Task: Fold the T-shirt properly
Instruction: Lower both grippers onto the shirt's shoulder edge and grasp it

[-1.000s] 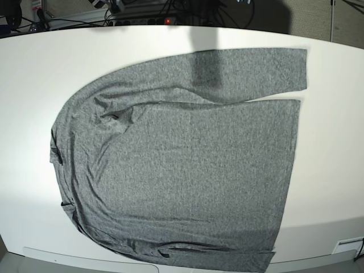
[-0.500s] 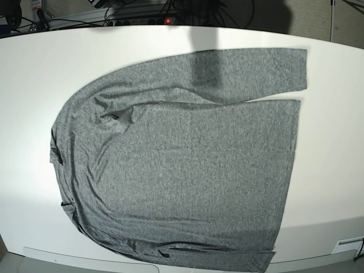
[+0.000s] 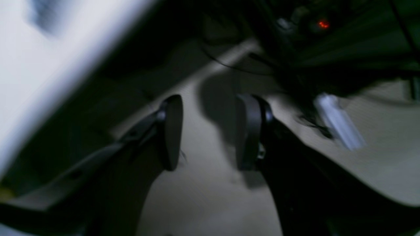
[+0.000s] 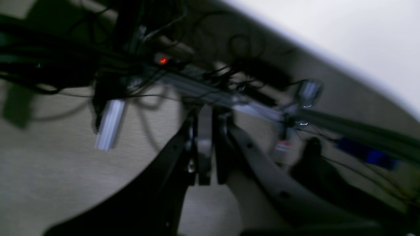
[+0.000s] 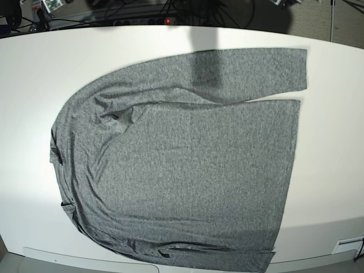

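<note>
T-shirt [image 5: 182, 165] flat, bottom edge overhanging table [image 5: 34, 85]; left gripper [image 3: 210, 131] part open, right gripper [image 4: 205, 147] pinched empty.

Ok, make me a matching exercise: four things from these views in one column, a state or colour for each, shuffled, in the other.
Things:
1. T-shirt
2. left gripper
3. right gripper
4. table

States or colours:
A. shut, holding nothing
B. white
C. heather grey, spread flat
D. open, holding nothing

Pairs: 1-C, 2-D, 3-A, 4-B
</note>
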